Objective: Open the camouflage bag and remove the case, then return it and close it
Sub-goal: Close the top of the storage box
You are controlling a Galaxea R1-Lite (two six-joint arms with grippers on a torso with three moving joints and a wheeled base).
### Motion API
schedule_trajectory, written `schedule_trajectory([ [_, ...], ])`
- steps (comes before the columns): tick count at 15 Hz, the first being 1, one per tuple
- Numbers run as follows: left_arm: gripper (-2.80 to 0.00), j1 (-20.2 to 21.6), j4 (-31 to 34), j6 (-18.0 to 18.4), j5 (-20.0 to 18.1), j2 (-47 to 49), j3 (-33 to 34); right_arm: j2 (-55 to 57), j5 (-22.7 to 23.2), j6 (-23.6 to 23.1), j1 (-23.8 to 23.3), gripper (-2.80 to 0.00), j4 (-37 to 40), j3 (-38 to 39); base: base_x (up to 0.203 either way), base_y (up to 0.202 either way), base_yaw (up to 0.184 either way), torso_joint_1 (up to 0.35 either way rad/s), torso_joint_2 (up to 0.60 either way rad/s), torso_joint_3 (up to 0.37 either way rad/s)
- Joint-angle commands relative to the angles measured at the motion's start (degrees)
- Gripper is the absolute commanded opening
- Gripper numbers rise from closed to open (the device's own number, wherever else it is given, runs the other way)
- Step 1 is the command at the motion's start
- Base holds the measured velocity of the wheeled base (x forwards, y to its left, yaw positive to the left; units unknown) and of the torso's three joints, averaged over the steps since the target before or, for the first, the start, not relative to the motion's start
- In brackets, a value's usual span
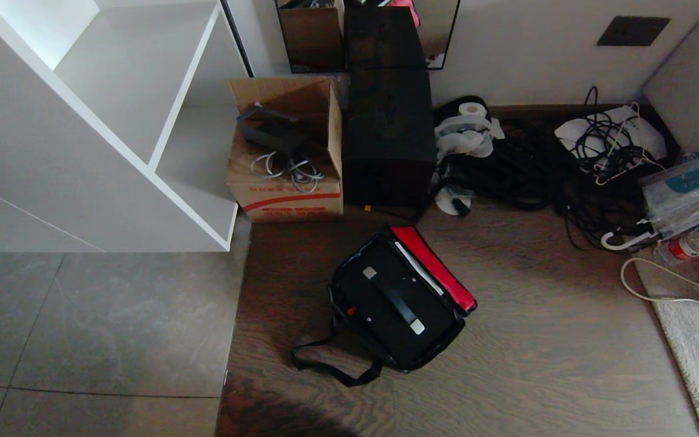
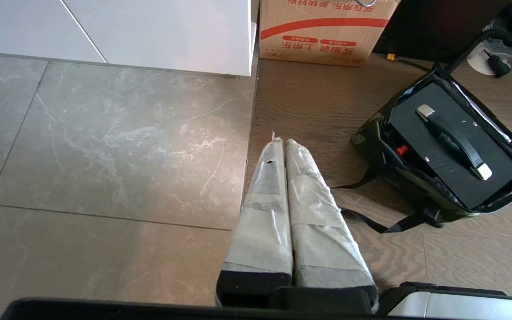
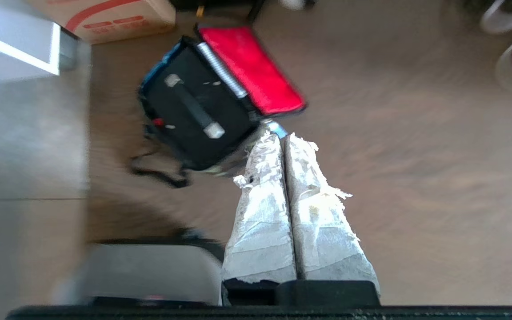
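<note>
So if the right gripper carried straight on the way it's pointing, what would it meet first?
Probably the camouflage bag. The right gripper, fingers shut and empty, aims at the corner where the open red-lined flap joins the bag, beside the case. Depth is unclear, so it might reach the floor just short.

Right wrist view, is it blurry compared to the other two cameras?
Yes: right wrist view is smeared, blurring the bag and floor; left wrist view shows the case sharply; head view is sharp, with a dark shadow on the floor at the bottom edge.
</note>
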Motion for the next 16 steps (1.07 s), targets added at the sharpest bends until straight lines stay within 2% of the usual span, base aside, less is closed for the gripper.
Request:
schedule_trajectory([
  [1, -2.8, 0.01, -0.03, -0.01, 0.05, 0.0, 0.6, 32.4, 0.21, 5.18, -0.04, -2.8, -5.08, -8.01, 0.0, 0.0, 0.0, 0.0, 0.0, 0.0],
  [5, -2.8, 0.01, -0.03, -0.03, 0.05, 0.0, 0.62, 67.23, -2.02, 15.15, -0.88, -2.8, -23.24, -14.14, 0.0, 0.0, 0.0, 0.0, 0.0, 0.0],
  [8, -2.8, 0.01, -0.03, -0.03, 0.05, 0.0, 0.61, 86.73, -2.91, 22.13, -2.32, -2.8, -36.88, -16.95, 0.0, 0.0, 0.0, 0.0, 0.0, 0.0],
  [9, -2.8, 0.01, -0.03, -0.01, 0.05, 0.0, 0.62, 91.47, -2.99, 23.99, -2.64, -0.97, -40.2, -19.03, 0.0, 0.0, 0.0, 0.0, 0.0, 0.0],
  [10, -2.8, 0.01, -0.03, -0.03, 0.05, 0.0, 0.56, 95.15, -2.93, 25.55, -2.9, 0.0, -42.73, -21.56, 0.0, 0.0, 0.0, 0.0, 0.0, 0.0],
  [14, -2.8, 0.01, -0.03, -0.03, 0.05, 0.0, 0.56, 103.8, 0.07, 31.62, -0.78, 0.0, -47.27, -31.23, 0.0, 0.0, 0.0, 0.0, 0.0, 0.0],
  [16, -2.8, 0.01, -0.03, -0.03, 0.05, 0.0, 0.62, 106.31, 0.03, 32.29, 0.64, 0.0, -47.49, -36.14, 0.0, 0.0, 0.0, 0.0, 0.0, 0.0],
])
